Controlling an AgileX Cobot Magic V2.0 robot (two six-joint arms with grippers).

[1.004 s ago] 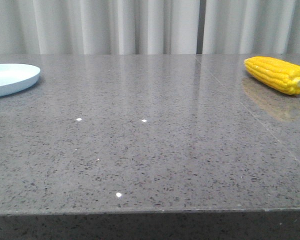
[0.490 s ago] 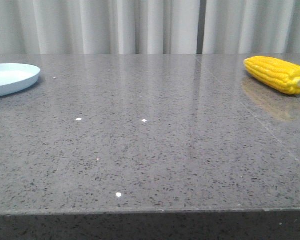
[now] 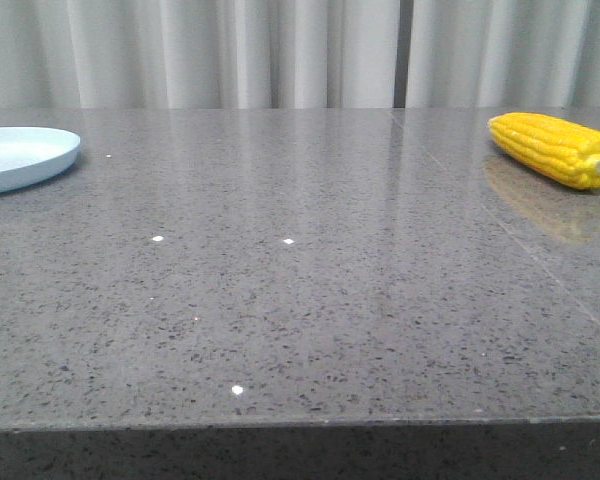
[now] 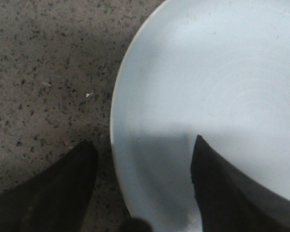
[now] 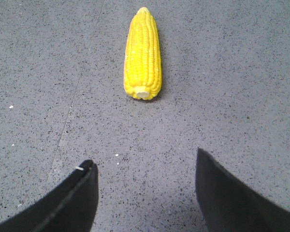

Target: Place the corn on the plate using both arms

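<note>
The yellow corn (image 3: 555, 148) lies on the grey table at the far right, its pale stub end toward the right edge. In the right wrist view the corn (image 5: 143, 55) lies ahead of my open, empty right gripper (image 5: 145, 162), stub end toward the fingers, well apart from them. The pale blue-white plate (image 3: 20, 157) sits at the far left, cut by the frame edge. In the left wrist view my left gripper (image 4: 142, 145) is open and empty above the plate's rim (image 4: 117, 130), one finger over the table, the other over the plate. Neither gripper shows in the front view.
The grey speckled stone table (image 3: 300, 290) spans the front view, its front edge near the bottom. A thin seam (image 3: 500, 230) runs through the tabletop on the right. White curtains (image 3: 280, 50) hang behind the table.
</note>
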